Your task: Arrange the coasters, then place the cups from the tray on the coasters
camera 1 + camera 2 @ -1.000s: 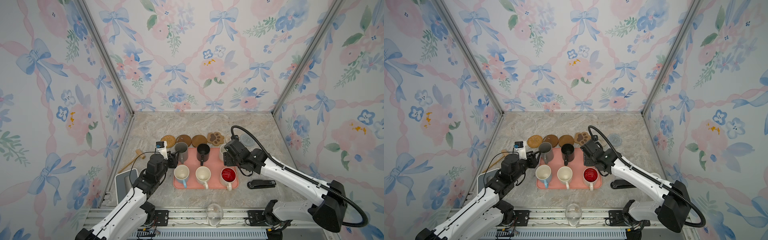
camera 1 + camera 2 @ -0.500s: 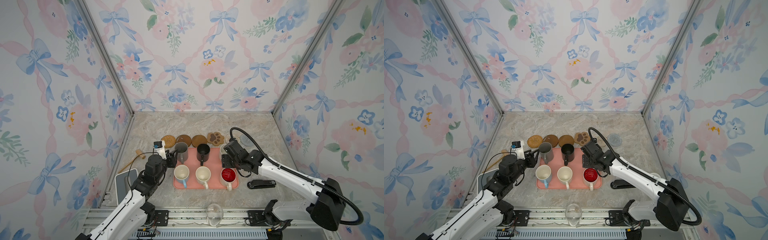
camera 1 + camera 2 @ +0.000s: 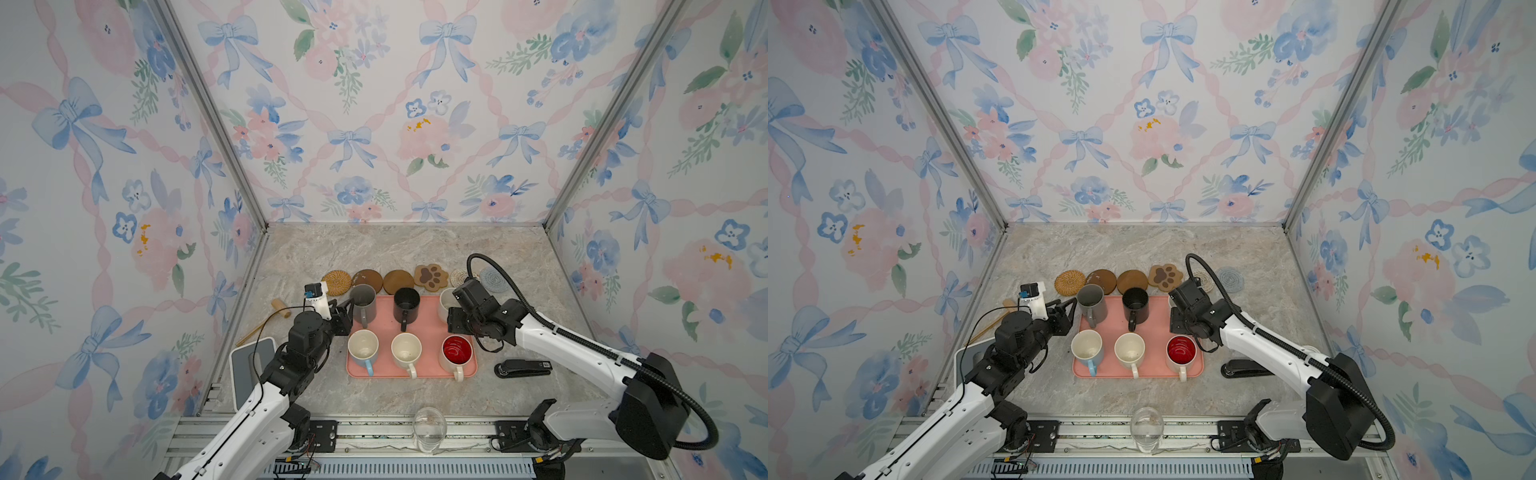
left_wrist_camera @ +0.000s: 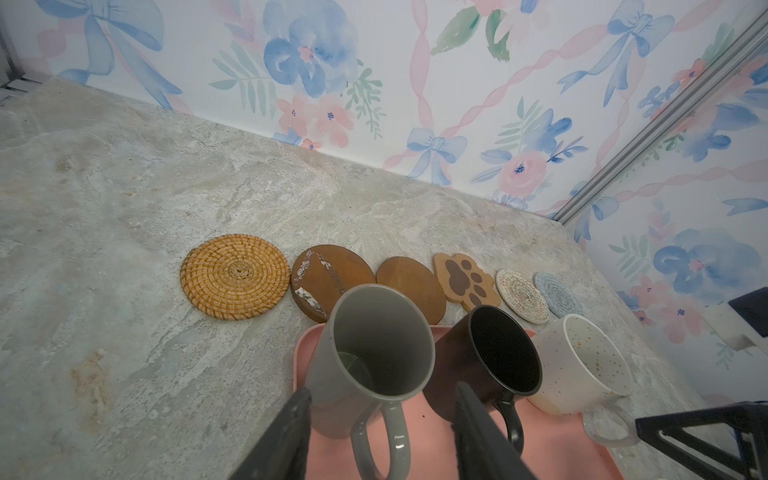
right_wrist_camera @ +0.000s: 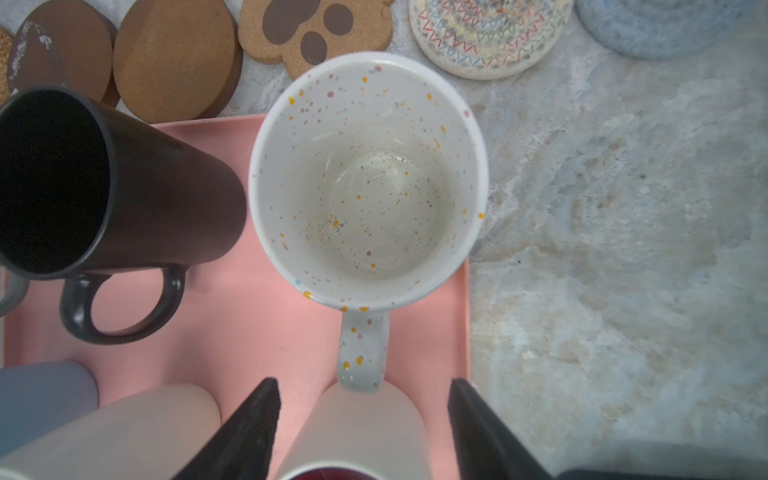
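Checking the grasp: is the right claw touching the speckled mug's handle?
Apart. In the right wrist view, pink tray shows between the mug handle and each finger of the open right claw.

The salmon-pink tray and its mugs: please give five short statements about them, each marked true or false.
1. All six handled mugs stand on the salmon-pink rectangular tray. True.
2. The black ceramic mug stands on the brown paw-print coaster. False: it stands on the tray; that coaster is bare.
3. The left pincer is open, its jaws on either side of the tall grey mug's handle. True.
4. The clear drinking glass stands on the tray. False: it stands at the near edge of the workspace, off the tray.
5. The right pincer holds the speckled white mug in the air. False: the pincer is open and the mug stands on the tray.
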You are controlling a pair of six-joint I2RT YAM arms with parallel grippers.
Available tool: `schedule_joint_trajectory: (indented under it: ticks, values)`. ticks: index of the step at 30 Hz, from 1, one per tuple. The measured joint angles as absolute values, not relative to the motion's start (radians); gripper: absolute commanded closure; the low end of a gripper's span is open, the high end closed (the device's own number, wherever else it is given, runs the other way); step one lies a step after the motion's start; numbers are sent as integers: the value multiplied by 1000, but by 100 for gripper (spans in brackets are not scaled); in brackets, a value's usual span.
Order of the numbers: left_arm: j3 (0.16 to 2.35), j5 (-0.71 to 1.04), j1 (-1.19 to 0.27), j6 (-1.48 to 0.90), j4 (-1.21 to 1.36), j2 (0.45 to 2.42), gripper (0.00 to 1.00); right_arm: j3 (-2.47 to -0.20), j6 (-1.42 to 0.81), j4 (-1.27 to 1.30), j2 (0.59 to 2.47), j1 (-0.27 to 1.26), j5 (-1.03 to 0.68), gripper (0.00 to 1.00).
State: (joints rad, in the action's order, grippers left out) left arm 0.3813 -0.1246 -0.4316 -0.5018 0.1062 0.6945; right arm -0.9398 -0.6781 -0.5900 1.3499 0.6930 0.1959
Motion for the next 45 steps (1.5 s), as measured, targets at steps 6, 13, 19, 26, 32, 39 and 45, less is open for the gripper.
schedule_joint_trajectory:
  ticks: [6,13,19,26,32,39,45]
  values:
    - [381,-125,-432,-502,107,694,49,-940,-681,-580,1404,692,183,42]
    - [377,-128,-432,-501,107,695,49,-940,-681,-570,1415,683,178,45]
    - [375,-128,-432,-501,108,695,48,-953,-671,-570,1438,668,178,50]
    - [374,-128,-432,-500,109,695,48,-965,-669,-570,1448,661,175,51]
    - [374,-128,-432,-498,110,695,48,-965,-669,-564,1470,661,166,51]
    - [368,-134,-432,-498,110,695,48,-967,-670,-563,1484,661,163,54]
    - [368,-135,-432,-498,110,696,48,-970,-670,-563,1502,653,163,57]
